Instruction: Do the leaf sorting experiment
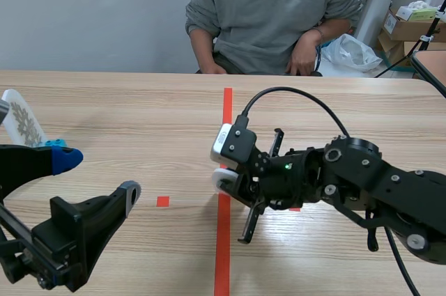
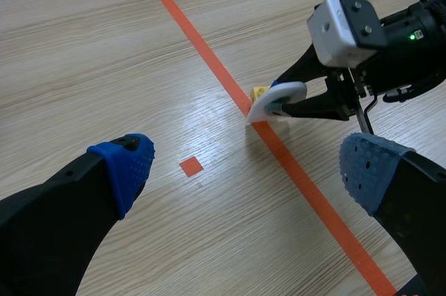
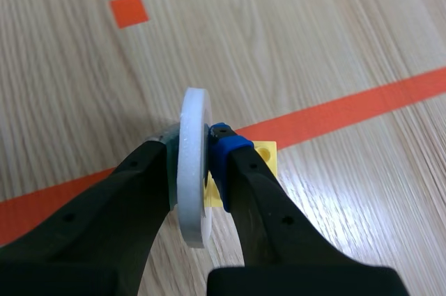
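A white round disc [image 3: 194, 164] stands on edge on a small yellow block [image 3: 265, 152], right on the orange tape line. My right gripper [image 3: 192, 148] is shut on the disc, one pad on each face. The scene view shows this disc [image 1: 224, 180] at the table's middle, held by the right gripper [image 1: 227, 184]. In the left wrist view the disc [image 2: 277, 99] and yellow block [image 2: 258, 92] lie ahead of my left gripper [image 2: 249, 170], which is open and holds nothing. A second white disc with a leaf print [image 1: 21, 123] stands on a cyan base [image 1: 54, 143] at the far left.
A person [image 1: 275, 10] sits across the table with hands near the far edge. Cardboard boxes [image 1: 411, 28] and a plastic bag [image 1: 352, 52] stand behind at the right. A small orange square [image 1: 162, 201] marks the table left of the tape line [image 1: 226, 111].
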{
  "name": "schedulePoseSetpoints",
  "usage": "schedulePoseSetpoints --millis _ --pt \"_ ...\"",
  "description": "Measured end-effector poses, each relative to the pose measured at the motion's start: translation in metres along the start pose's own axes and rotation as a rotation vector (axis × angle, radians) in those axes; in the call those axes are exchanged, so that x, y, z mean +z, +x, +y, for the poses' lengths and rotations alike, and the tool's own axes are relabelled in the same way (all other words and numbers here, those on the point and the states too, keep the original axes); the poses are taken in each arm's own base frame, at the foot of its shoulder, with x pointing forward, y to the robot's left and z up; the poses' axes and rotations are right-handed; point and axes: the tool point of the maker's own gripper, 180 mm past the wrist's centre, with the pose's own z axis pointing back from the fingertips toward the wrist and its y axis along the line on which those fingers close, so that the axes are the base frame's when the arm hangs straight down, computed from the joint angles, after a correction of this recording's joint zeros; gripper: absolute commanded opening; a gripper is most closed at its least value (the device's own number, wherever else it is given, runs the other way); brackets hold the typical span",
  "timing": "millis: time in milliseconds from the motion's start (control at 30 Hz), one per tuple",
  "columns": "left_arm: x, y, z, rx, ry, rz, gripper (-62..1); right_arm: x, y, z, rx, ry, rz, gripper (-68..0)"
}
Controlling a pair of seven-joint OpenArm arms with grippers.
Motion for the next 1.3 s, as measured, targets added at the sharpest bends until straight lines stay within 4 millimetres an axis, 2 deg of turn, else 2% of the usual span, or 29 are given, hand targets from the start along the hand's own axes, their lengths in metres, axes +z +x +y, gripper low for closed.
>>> schedulePoseSetpoints --millis 200,400,633,833,967,1300 --pt "0.0 0.0 0.0 0.0 0.0 -0.002 -4.3 0.02 0.001 -0.032 -0.147 -0.124 -0.042 -66.8" --pt "0.0 0.0 0.0 0.0 0.0 -0.002 -4.3 0.053 -0.013 -0.08 -0.264 -0.289 -0.062 -66.8" --pt "0.0 0.0 0.0 0.0 0.0 -0.002 -4.3 0.119 -0.048 -0.137 -0.377 -0.507 -0.049 -66.8" --pt "0.0 0.0 0.0 0.0 0.0 -0.002 -4.3 0.172 -0.073 -0.175 -0.456 -0.696 -0.02 -66.8" --pt "0.0 0.0 0.0 0.0 0.0 -0.003 -4.3 0.197 -0.088 -0.192 -0.485 -0.807 0.009 -66.8" --pt "0.0 0.002 0.0 0.0 0.0 -0.013 -4.3 0.225 -0.156 -0.196 -0.667 -0.947 0.076 -66.8"
